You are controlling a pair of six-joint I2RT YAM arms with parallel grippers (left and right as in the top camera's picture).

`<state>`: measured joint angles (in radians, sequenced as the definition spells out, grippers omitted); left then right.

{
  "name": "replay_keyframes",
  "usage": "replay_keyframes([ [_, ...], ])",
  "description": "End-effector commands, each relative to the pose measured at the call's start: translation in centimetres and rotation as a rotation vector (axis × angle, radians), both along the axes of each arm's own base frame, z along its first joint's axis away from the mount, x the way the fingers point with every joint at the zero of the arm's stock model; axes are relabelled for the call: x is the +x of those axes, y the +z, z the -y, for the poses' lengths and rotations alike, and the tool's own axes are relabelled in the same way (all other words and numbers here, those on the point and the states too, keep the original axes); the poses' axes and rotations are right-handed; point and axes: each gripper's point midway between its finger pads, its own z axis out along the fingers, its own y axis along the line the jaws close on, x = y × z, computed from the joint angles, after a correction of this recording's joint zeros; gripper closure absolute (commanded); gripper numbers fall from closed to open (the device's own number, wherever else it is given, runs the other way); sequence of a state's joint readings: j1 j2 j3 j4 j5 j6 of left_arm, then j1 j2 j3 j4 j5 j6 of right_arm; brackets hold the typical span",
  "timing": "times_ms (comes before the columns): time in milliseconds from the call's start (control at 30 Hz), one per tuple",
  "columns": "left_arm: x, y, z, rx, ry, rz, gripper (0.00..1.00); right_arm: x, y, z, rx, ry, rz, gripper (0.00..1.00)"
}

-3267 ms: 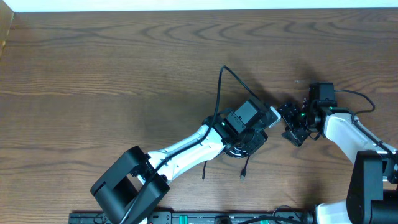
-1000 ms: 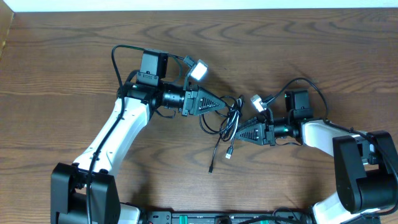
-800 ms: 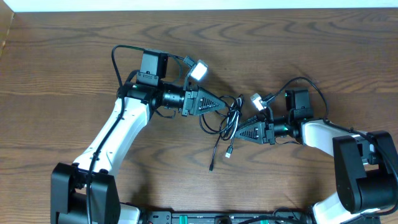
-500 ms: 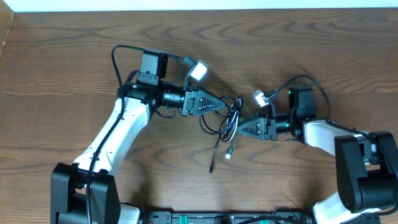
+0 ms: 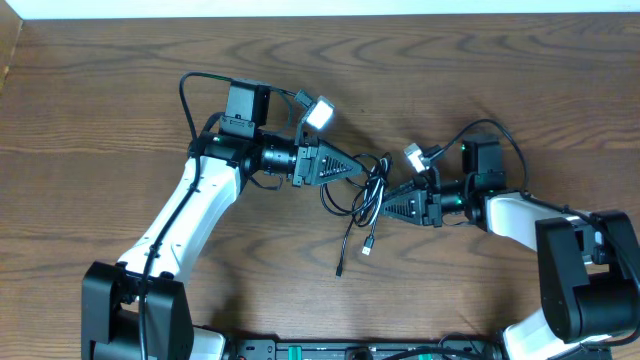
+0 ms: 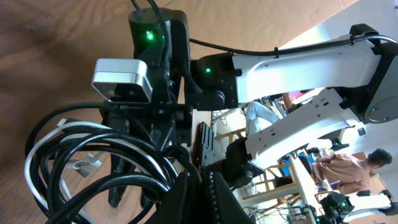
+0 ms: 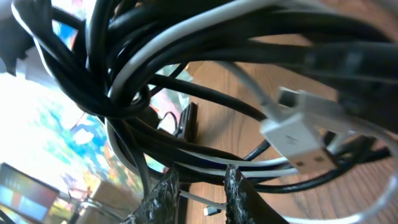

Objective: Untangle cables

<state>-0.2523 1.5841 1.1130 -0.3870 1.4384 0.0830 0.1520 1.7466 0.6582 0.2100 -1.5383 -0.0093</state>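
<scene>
The cables hang in one tangle [image 5: 365, 190] at mid table. Black cable [image 6: 124, 149] loops crowd the left wrist view, with a white cable [image 6: 37, 186] strand among them. My left gripper [image 5: 368, 172] [image 6: 200, 177] reaches in from the left and is shut on a black loop. My right gripper [image 5: 384, 209] [image 7: 199, 174] points in from the right, its fingers a little apart. Black and white strands lie across its tips, and a thin white strand runs between them. A white plug [image 7: 292, 134] hangs close by. Two black cable ends [image 5: 368, 246] trail toward the table's front.
Brown wooden table [image 5: 120, 90] with a pale strip along its far edge. The left arm [image 5: 190, 210] stretches up from the front left, and the right arm [image 5: 520, 215] lies low at the right. Thick black arm wires [image 5: 485, 130] arch over the right wrist.
Since the oldest frame my left arm has swung to the upper left, tangle held. In the last second my right gripper has edged up and right and its fingers have drawn closer.
</scene>
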Motion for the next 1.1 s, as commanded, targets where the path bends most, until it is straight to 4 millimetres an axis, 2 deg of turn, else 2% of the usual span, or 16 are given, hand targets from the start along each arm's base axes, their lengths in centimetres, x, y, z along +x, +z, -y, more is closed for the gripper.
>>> replay_keyframes([
  [0, -0.3, 0.9, -0.1, -0.033, -0.019, 0.022, 0.92, -0.3, 0.3, -0.1, 0.026, 0.022, 0.047, 0.77],
  [267, 0.2, 1.2, -0.3, -0.041, -0.009, 0.055, 0.92, -0.1, 0.5, -0.1, 0.03, 0.02, 0.076, 0.73],
  [533, 1.2, 1.2, -1.5, -0.04, 0.032, 0.054, 0.92, 0.7, 1.8, -0.3, 0.033, 0.023, 0.091, 0.73],
  [1067, 0.9, 1.4, -1.5, -0.05, 0.023, 0.025, 0.92, 0.8, 2.0, -0.5, 0.035, 0.028, 0.099, 0.73],
])
